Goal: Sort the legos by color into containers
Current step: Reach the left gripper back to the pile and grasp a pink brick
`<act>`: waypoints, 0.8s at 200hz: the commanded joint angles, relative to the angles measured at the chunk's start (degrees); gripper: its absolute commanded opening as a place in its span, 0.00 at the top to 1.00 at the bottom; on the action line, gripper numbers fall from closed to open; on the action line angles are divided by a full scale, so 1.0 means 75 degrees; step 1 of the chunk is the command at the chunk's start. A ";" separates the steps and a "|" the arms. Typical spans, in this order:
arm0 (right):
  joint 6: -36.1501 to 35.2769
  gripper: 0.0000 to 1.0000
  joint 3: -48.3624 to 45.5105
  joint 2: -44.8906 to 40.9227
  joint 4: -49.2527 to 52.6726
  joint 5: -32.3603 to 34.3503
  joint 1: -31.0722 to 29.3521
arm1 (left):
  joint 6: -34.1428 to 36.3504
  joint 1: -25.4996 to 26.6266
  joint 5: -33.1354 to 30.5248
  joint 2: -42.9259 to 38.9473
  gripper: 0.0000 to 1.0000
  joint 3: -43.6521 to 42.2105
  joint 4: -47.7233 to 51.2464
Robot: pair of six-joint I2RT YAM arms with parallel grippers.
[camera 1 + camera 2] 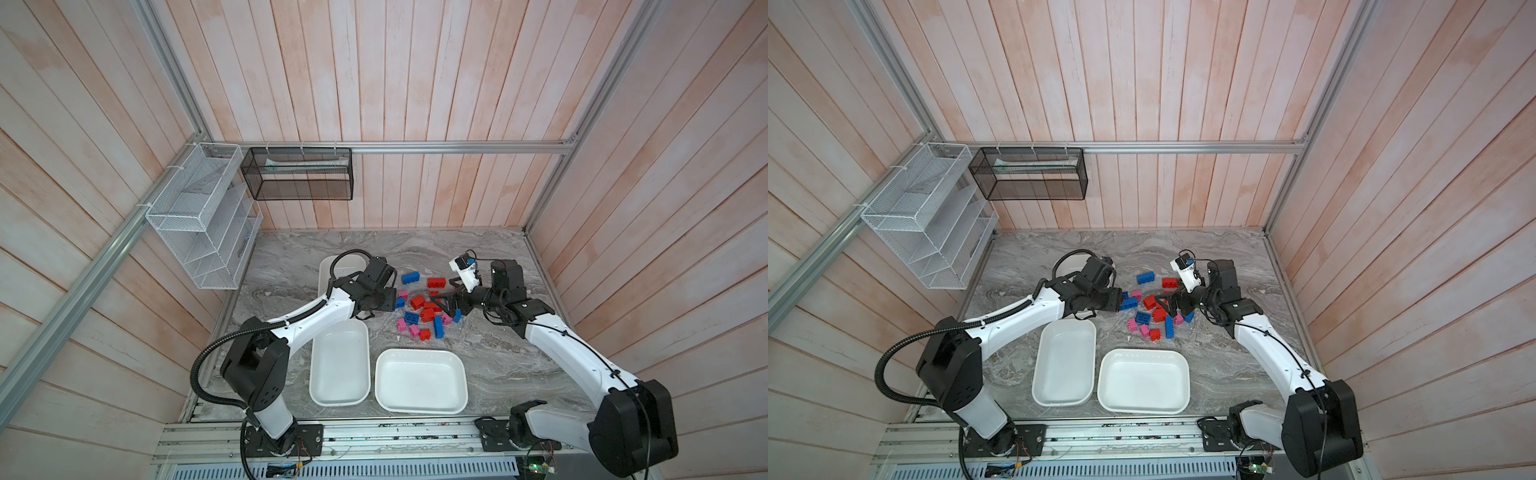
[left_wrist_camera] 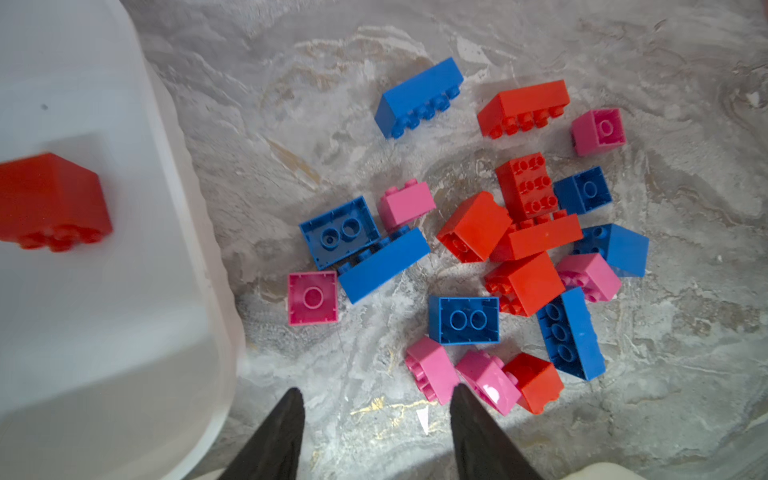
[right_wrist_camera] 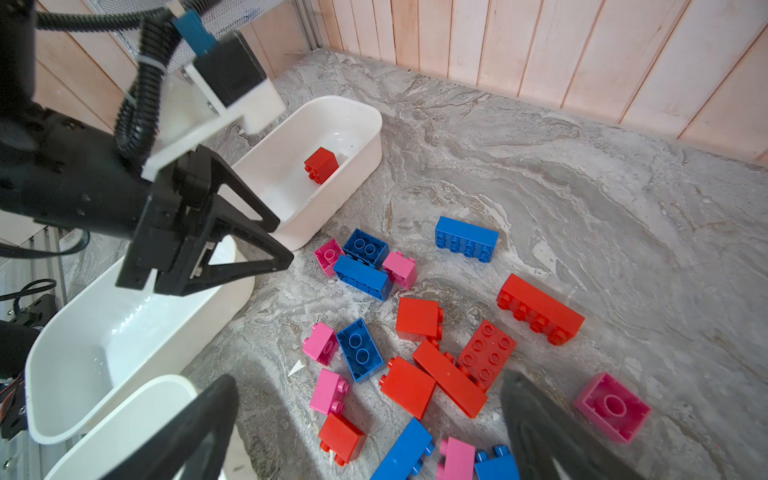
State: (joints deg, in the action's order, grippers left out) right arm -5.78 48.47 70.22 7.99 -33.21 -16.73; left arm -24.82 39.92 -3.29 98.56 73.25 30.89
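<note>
Red, blue and pink legos (image 1: 424, 311) lie in a loose pile mid-table, seen close in the left wrist view (image 2: 519, 249) and the right wrist view (image 3: 436, 332). One red brick (image 3: 321, 165) lies in the far-left container (image 3: 374, 120), also shown in the left wrist view (image 2: 54, 203). The two near containers (image 1: 340, 374) (image 1: 420, 382) hold nothing. My left gripper (image 2: 376, 392) hangs open and empty between the far container and the pile's left edge (image 1: 392, 301). My right gripper (image 3: 370, 386) stands wide open over the pile's right side (image 1: 438, 301), holding nothing.
A white wire rack (image 1: 199, 216) and a black mesh basket (image 1: 299, 174) hang on the back-left walls. Wooden walls close the table on three sides. An aluminium rail (image 1: 374, 440) with both arm bases runs along the front.
</note>
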 commanded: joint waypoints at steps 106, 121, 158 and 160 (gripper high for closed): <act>-0.0140 0.02 -0.0427 -0.0503 0.0171 -0.0045 0.0356 | 0.0244 0.0406 -0.2476 0.2147 0.53 0.0774 0.0557; -0.0132 0.02 -0.0439 -0.0526 0.0170 -0.0049 0.0379 | 0.0234 0.0403 -0.2615 0.2298 0.52 0.0900 0.0483; -0.0153 0.02 -0.0508 -0.0611 0.0189 -0.0048 0.0425 | 0.0237 0.0356 -0.2678 0.2661 0.50 0.1304 0.0417; -0.0160 0.02 -0.0509 -0.0618 0.0189 -0.0048 0.0435 | 0.0238 0.0345 -0.2670 0.2671 0.50 0.1330 0.0416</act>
State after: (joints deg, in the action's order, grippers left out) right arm -6.07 45.56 67.05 8.23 -33.10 -14.00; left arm -23.14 42.96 -20.84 116.95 80.47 34.30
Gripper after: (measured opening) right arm 0.980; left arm 0.495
